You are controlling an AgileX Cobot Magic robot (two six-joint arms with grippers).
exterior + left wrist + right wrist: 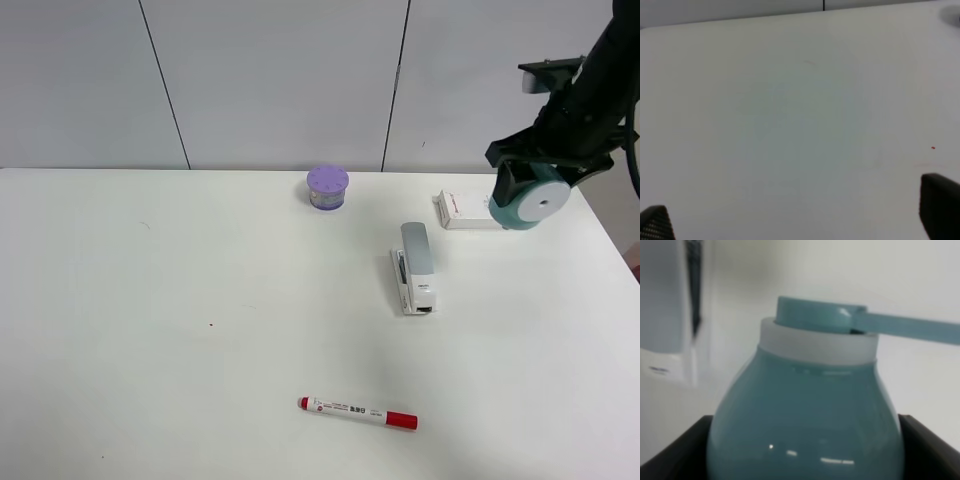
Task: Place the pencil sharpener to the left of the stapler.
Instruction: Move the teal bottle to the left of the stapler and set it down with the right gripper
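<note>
- Currently the right gripper is clamped on the sharpener, far right.
- Stapler sits left and nearer, its long axis running near-far; the goal spot is beyond it.
- Left gripper: jaws apart.

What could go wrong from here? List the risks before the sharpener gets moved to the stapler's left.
1. The sharpener is smooth and rounded, and the right gripper clamps its wide, glossy body, so it could slip during the carry.
2. The stapler lies between the sharpener and the goal spot; a low pass could knock it askew.
3. The rounded body might roll once released, possibly into the stapler.
</note>
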